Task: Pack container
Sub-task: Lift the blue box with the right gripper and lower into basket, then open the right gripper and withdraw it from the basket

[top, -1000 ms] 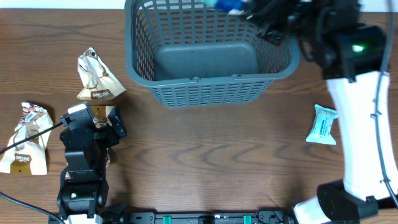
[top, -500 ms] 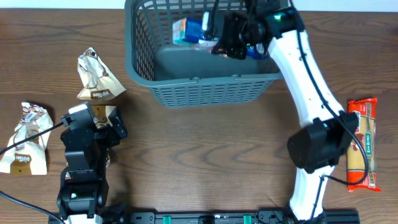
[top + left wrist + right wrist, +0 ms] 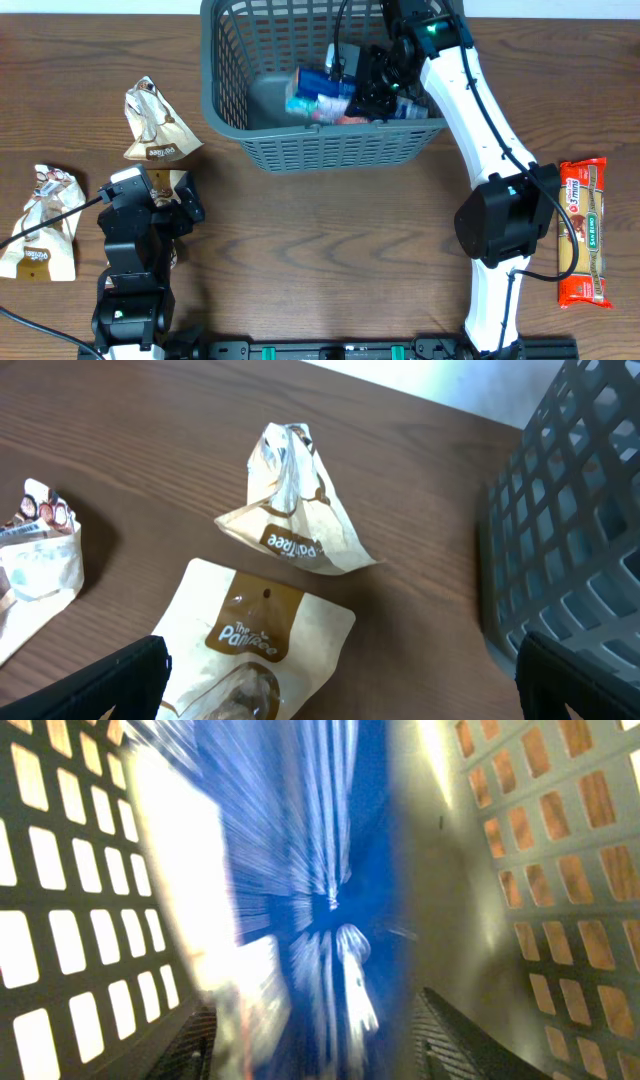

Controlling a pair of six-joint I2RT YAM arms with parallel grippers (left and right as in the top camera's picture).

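The dark grey basket (image 3: 215, 100) stands at the back middle of the table. My right gripper (image 3: 372, 85) reaches down into it. A blue and white packet (image 3: 318, 95) lies inside, just left of the gripper. In the right wrist view the packet (image 3: 300, 870) is a blurred blue streak between my wide-apart fingers (image 3: 195, 1045), with the basket's lattice wall (image 3: 520, 840) around it. My left gripper (image 3: 165, 200) is open and empty. It hovers over a cream and brown packet (image 3: 250, 650) on the table, left of the basket (image 3: 570, 540).
A crumpled cream packet (image 3: 155, 125) lies behind the left gripper, also in the left wrist view (image 3: 295, 510). Another cream packet (image 3: 45, 225) lies at the far left. A red pasta packet (image 3: 583, 230) lies at the right edge.
The right gripper has moved down and nearer the basket's front wall, and the blue and white packet has shifted with it. The left arm has not moved.
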